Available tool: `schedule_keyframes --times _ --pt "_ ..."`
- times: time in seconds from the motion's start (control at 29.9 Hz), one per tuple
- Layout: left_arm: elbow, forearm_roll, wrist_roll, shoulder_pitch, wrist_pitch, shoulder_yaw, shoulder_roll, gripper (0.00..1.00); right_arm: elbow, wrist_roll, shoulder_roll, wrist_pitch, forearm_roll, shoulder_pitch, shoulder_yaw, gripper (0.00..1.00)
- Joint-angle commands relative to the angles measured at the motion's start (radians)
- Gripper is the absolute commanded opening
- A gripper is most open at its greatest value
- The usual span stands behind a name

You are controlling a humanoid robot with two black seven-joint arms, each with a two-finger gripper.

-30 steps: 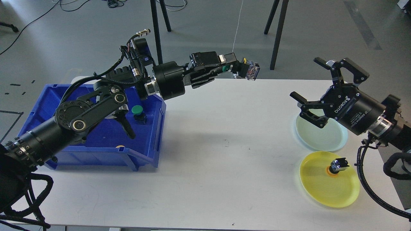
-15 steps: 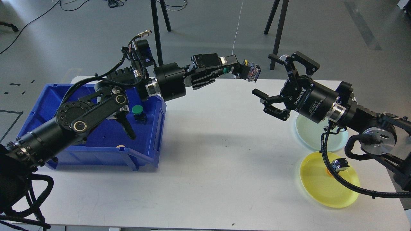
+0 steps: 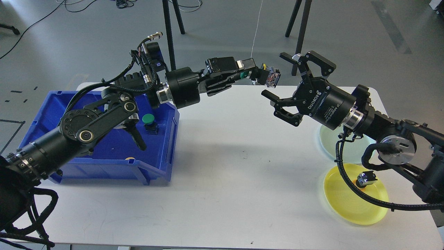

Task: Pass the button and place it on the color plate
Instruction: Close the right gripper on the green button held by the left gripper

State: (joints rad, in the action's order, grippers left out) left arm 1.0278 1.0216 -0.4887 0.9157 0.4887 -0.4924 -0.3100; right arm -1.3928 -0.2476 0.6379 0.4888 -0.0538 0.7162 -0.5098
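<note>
My left gripper (image 3: pixel 248 73) is shut on a green button (image 3: pixel 258 73), held out over the table's far edge, its contact block pointing right. My right gripper (image 3: pixel 277 78) is open, its fingers spread just right of the button's block, not touching it. A pale green plate (image 3: pixel 327 139) lies at the right, partly hidden by my right arm. A yellow plate (image 3: pixel 350 203) in front of it holds an orange button (image 3: pixel 364 179). Another green button (image 3: pixel 149 121) stands in the blue bin (image 3: pixel 104 159) at the left.
The white table (image 3: pixel 236 173) spans the view. My left arm's elbow hangs over the blue bin. My right arm's cable loops over the yellow plate. Black stand legs (image 3: pixel 298 38) rise from the floor behind the table.
My right gripper has swung up and left from above the pale green plate to beside the held button. My left gripper has hardly moved.
</note>
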Motion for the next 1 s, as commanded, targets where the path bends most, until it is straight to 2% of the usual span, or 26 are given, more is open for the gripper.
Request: schedule_keyframes --times 0.0,0.1,0.2,0.27,0.54,0.64,0.67,0.8,0.87,0.97 --pt "0.002 0.000 0.000 0.000 0.000 0.000 -0.001 0.05 0.003 -0.004 -0.003 0.000 -0.003 -0.001 -0.001 0.48" --pt "0.002 0.000 0.000 0.000 0.000 0.000 -0.001 0.05 0.003 -0.005 -0.001 0.000 -0.005 -0.001 -0.001 0.37" --pt "0.002 0.000 0.000 0.000 0.000 0.000 -0.001 0.05 0.003 -0.005 -0.003 0.000 -0.005 0.000 -0.001 0.20" --pt "0.002 0.000 0.000 0.000 0.000 0.000 -0.001 0.05 0.003 -0.005 -0.003 0.000 -0.006 0.000 -0.001 0.13" --pt "0.003 0.000 0.000 0.000 0.000 0.000 -0.001 0.06 0.003 -0.005 -0.003 0.000 -0.006 0.002 -0.001 0.06" --pt "0.003 0.000 0.000 0.000 0.000 -0.002 -0.001 0.10 0.003 -0.005 -0.003 0.000 -0.009 0.002 -0.001 0.03" --pt "0.002 0.000 0.000 0.000 0.000 -0.003 0.000 0.14 0.003 -0.005 -0.003 0.000 -0.012 0.002 -0.001 0.02" --pt "0.002 -0.009 0.000 0.000 0.000 -0.008 0.003 0.42 0.001 -0.005 0.000 0.000 -0.017 0.000 0.001 0.01" --pt "0.000 -0.014 0.000 -0.001 0.000 -0.009 0.005 0.66 0.000 -0.005 0.002 0.000 -0.017 -0.001 0.001 0.01" --pt "-0.002 -0.015 0.000 -0.001 0.000 -0.011 0.005 0.71 0.000 -0.004 0.003 0.000 -0.017 -0.003 0.002 0.01"
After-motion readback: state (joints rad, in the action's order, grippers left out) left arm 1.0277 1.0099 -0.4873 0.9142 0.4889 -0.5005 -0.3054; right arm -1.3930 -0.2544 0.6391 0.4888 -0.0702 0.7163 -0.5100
